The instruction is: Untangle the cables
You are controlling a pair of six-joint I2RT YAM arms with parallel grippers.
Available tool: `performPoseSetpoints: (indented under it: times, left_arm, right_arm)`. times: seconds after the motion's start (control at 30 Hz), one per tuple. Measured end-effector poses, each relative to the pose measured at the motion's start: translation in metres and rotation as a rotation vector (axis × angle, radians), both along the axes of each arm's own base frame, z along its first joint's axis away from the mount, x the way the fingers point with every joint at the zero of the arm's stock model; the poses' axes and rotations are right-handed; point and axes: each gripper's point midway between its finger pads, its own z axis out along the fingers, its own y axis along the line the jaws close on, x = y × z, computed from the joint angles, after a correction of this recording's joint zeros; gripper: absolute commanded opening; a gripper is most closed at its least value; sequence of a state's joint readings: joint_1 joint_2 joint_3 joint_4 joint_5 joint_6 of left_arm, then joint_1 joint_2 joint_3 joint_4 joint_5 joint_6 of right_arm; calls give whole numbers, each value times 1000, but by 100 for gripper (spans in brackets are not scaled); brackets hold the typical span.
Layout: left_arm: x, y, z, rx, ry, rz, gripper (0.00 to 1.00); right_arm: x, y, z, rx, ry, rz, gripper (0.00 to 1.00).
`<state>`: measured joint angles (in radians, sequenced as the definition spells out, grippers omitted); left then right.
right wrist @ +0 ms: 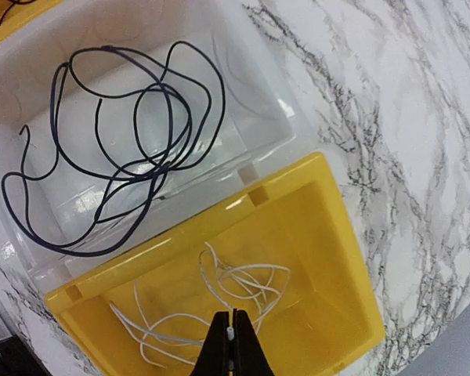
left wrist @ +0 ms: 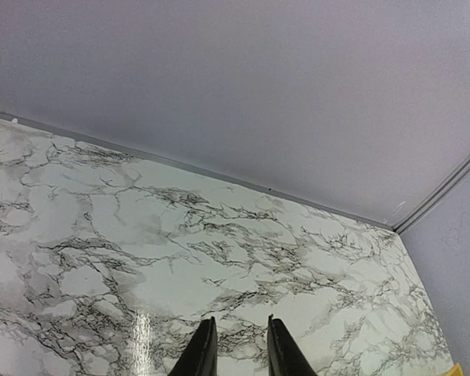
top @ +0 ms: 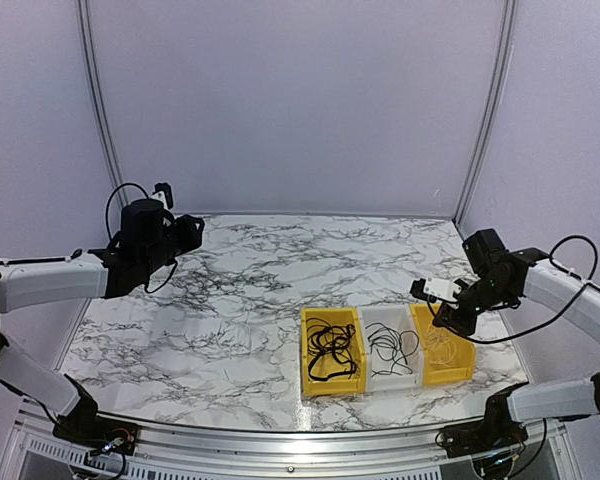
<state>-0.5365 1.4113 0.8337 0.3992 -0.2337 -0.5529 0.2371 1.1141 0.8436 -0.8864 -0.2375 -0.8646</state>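
Bright even light, soft shadows, glare on table [left wrist: 141, 338], edges perhaps slightly soft

I see three bins touching side by side on the tabletop [top: 230, 300], right of centre and toward the near edge. The left bin [top: 304, 350] holds a cable tangle [top: 330, 350], the middle bin [top: 393, 381] a loose cable [top: 392, 345], and the right bin [top: 450, 379] a third cable [right wrist: 227, 294]. My right gripper [right wrist: 232, 335] hangs over the right bin. My left gripper [left wrist: 239, 345] hangs over the far left of the tabletop.
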Motion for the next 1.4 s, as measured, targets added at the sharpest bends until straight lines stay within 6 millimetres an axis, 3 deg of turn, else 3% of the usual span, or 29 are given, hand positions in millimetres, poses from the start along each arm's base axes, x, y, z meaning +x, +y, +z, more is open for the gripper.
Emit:
performPoseSetpoints:
  times: [0.17, 0.3, 0.47, 0.53, 0.63, 0.77, 1.03, 1.13, 1.23, 1.33, 1.4]
  left_arm:
    - [-11, 6, -4, -13, 10, 4, 27]
    - [-20, 12, -6, -30, 16, 10, 28]
    - [-29, 16, -15, -45, 50, 12, 45]
    - [-32, 15, -21, -42, 76, 5, 46]
    - [-40, 16, -40, 3, 172, -9, 47]
    - [-56, 13, -62, 61, 293, -68, 50]
    - [-106, -13, -125, 91, 553, -267, 49]
    - [-121, -28, -159, 119, 665, -330, 45]
    - [-129, -40, -185, 158, 753, -360, 40]
    - [-126, -51, -192, 177, 773, -367, 32]
    - [-120, -58, -193, 181, 773, -361, 17]
  right_arm:
    - [-9, -2, -45, -32, 106, 12, 0]
    - [-1, -4, -52, -50, 94, 9, 0]
    - [13, -7, -56, -68, 70, -35, 20]
    - [16, -8, -55, -73, 80, -51, 29]
    - [23, -6, -38, -65, 60, -61, 42]
    - [41, -3, 8, -43, -53, -57, 54]
    - [74, 18, 105, 88, -250, -38, 56]
    - [79, 29, 117, 142, -251, -26, 56]
    - [81, 38, 113, 169, -219, -12, 56]
    - [78, 46, 109, 183, -196, 9, 56]
    - [75, 51, 110, 194, -191, 24, 56]
